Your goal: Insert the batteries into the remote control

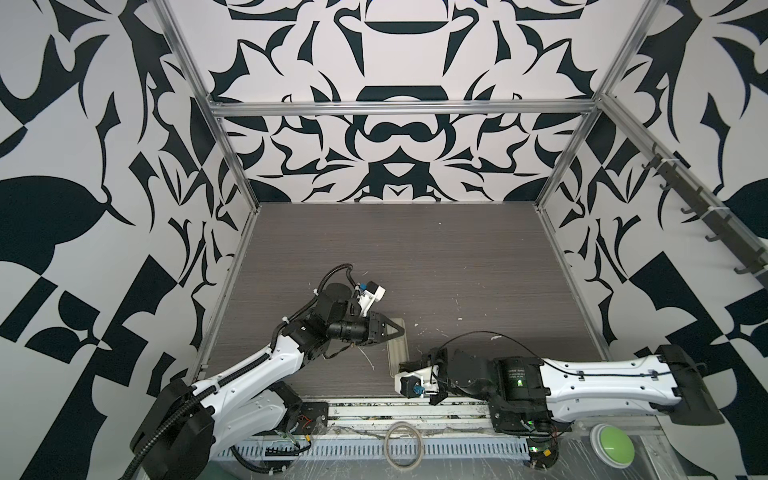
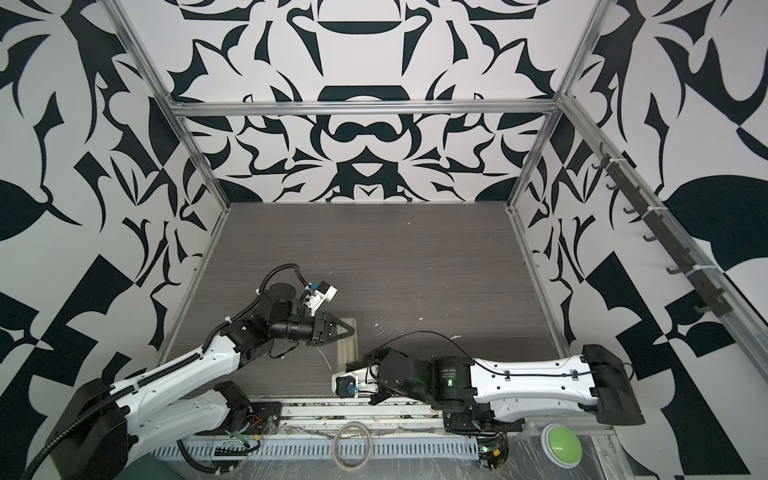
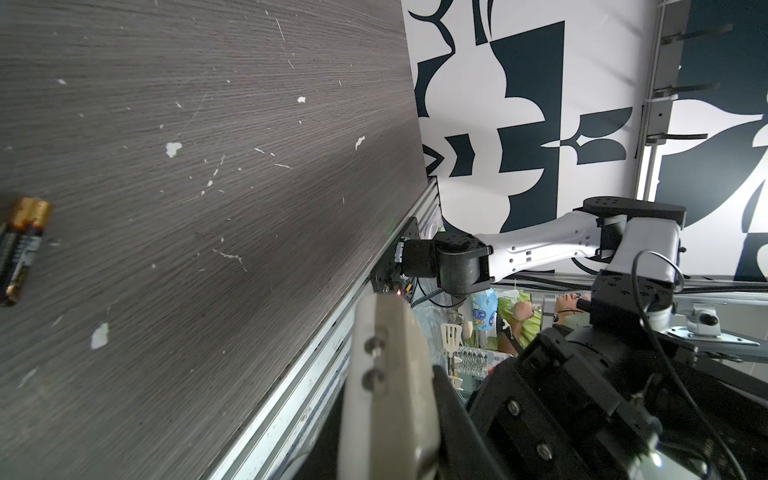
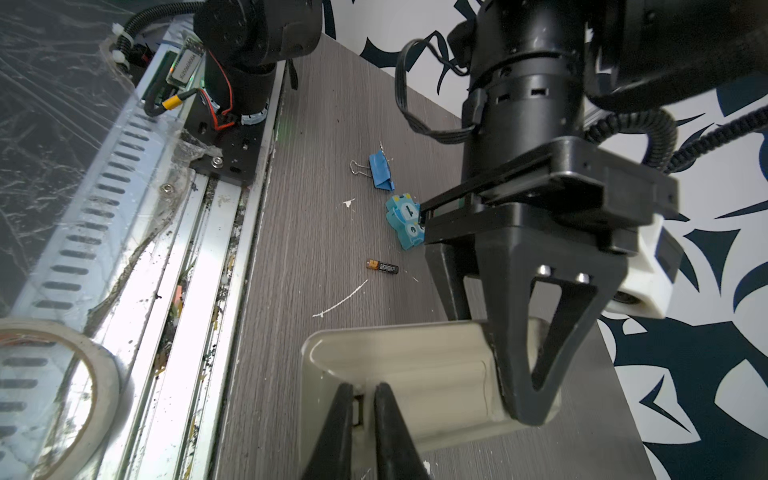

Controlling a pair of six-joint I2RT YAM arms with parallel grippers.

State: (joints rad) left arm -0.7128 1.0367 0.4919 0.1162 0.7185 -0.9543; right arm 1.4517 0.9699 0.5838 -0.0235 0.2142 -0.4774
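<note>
Left hand [image 4: 505, 365] clamped across remote control [image 4: 395, 353], right hand [image 4: 363, 388] narrowly parted at its other end

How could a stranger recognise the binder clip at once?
On the dark wood-grain table, look near the left arm's base. The binder clip lies beside the blue toy: a folded blue wedge with a silver wire handle, no eyes.

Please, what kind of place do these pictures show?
Most likely a robot laboratory test cell: a left arm and a right arm work at a wood-grain table, enclosed by black-and-white patterned walls on an aluminium frame, with a green push button in front.
</note>
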